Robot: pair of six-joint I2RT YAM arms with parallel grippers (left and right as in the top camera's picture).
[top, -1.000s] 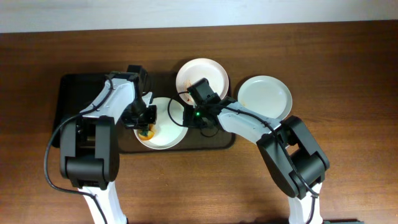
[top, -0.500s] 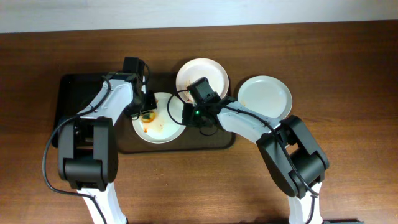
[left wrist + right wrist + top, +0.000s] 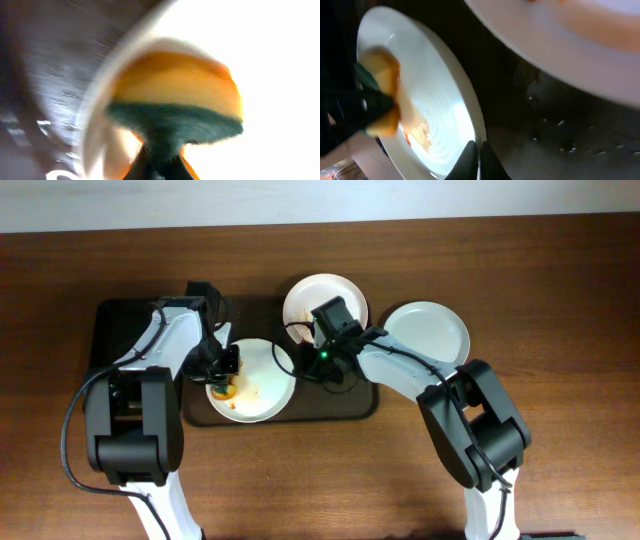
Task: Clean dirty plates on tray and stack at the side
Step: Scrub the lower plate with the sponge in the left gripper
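On the wood-grain tabletop [image 3: 560,280] lies the dark, round-cornered tray [image 3: 125,330]. The left hand [image 3: 222,375] is clamped on a soft sponge [image 3: 175,100], yellow foam over a rough green layer, pressed against the orange-smeared round plate [image 3: 262,385] on the tray. The right hand [image 3: 476,150] pinches that plate's thin right rim. A second white plate [image 3: 325,300] sits at the tray's far edge. A third glossy plate [image 3: 425,335] rests on the tabletop just right of the tray.

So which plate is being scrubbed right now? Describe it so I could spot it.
Find the dark brown tray in the middle of the wooden table. Of the two white plates there, take the front plate, at the tray's near edge. It alone has a yellow-green sponge pressed on it by the left gripper.
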